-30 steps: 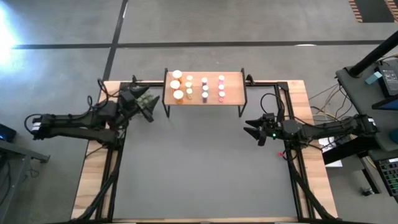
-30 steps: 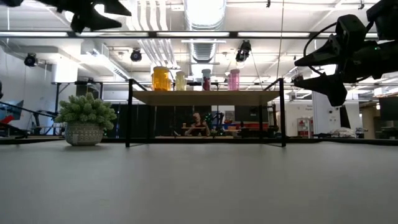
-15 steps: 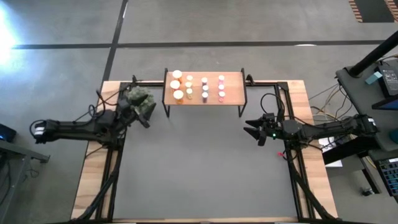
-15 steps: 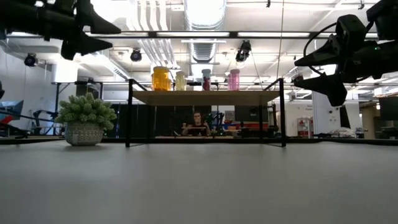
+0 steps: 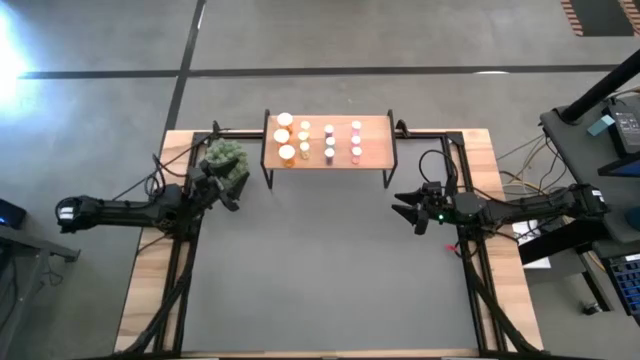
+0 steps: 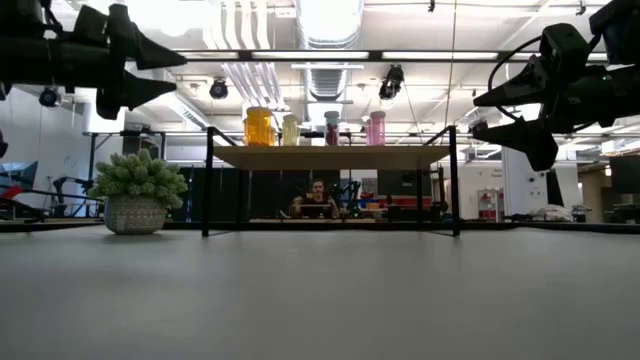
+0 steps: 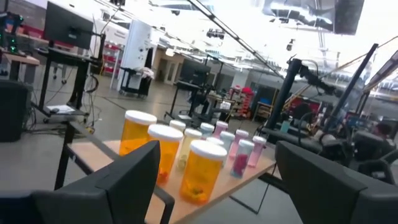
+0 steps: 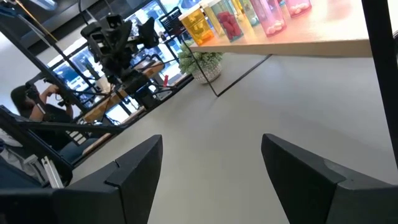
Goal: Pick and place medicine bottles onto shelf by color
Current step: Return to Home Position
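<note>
- Four colour groups of medicine bottles (image 5: 305,136) stand on the shelf (image 5: 372,145) at the upper centre of the high view. Orange is at the left, then yellowish, dark and pink-red toward the right.
- All the bottles are upright with white caps, and the orange ones are the widest.
- The left gripper (image 5: 230,193) hangs above the tabletop (image 5: 320,270) at centre left, just below the plant (image 5: 227,154). It is released, its jaws spread with nothing between them.
- The right gripper (image 5: 398,205) hovers at centre right, below the shelf's right end. It is also released and empty, pointing toward the picture's left.
</note>
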